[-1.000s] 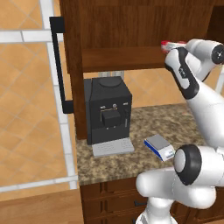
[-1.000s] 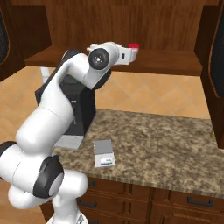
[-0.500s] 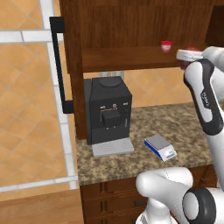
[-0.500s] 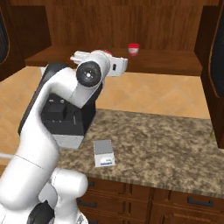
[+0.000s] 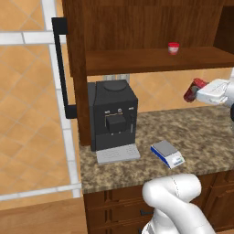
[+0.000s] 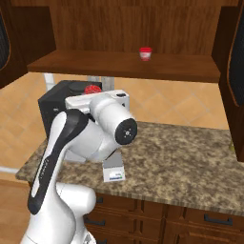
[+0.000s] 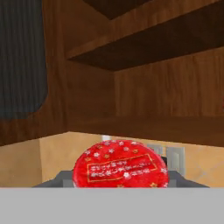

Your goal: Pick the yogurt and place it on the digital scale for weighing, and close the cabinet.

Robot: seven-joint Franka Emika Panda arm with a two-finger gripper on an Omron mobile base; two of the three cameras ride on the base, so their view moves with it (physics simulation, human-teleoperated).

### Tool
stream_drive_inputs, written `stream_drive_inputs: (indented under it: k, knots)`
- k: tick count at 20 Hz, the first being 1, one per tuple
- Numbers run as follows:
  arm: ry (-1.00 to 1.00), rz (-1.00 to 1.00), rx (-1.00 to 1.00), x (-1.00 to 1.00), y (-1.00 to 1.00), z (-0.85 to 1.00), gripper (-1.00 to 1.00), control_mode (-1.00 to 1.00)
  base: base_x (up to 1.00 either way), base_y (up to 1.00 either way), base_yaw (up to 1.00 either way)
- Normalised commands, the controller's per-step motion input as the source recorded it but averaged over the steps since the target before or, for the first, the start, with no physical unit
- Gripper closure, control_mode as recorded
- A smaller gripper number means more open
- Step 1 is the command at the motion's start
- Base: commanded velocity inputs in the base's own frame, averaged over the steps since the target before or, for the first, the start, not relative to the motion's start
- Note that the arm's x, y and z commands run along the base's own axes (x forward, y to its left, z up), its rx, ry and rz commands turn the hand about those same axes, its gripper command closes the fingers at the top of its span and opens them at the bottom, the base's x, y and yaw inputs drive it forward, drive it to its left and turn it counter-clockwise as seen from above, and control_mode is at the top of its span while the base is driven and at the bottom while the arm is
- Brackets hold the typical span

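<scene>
The gripper (image 5: pixel 197 91) is clamped on the yogurt (image 5: pixel 190 89), its fingers drawn close around the cup, held in the air over the counter (image 5: pixel 205 132). In the hand view the yogurt's red lid (image 7: pixel 120 166) sits just ahead of the fingers, bearing a pale framed label and small stars; the writing is too blurred to read. The scale (image 5: pixel 167 153) lies below the fingers, well apart. The cabinet (image 5: pixel 137 32) stands open above them, a white cup (image 5: pixel 173 47) on its shelf.
</scene>
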Motion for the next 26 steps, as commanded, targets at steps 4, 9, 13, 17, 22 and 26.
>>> stream_drive_inputs:
  k: [4,9,13,17,22,26]
  knots:
    - [0.0,0.41,-0.13,-0.39,0.02,-0.48,1.0,-1.0,0.0,0.0,0.0]
    - [0.01,0.22,-0.18,-0.05,0.18,-0.45,1.0,-1.0,0.0,0.0,0.0]
    - [0.06,0.18,-0.05,0.02,0.1,-0.55,1.0,-1.0,0.0,0.0,0.0]
    - [0.12,0.1,-0.1,0.21,0.08,-0.54,1.0,-1.0,0.0,0.0,0.0]
    - [0.15,0.09,-0.06,0.43,-0.01,-0.49,1.0,-1.0,0.0,0.0,0.0]
    - [0.07,0.07,-0.03,0.36,-0.08,-0.51,1.0,-1.0,0.0,0.0,0.0]
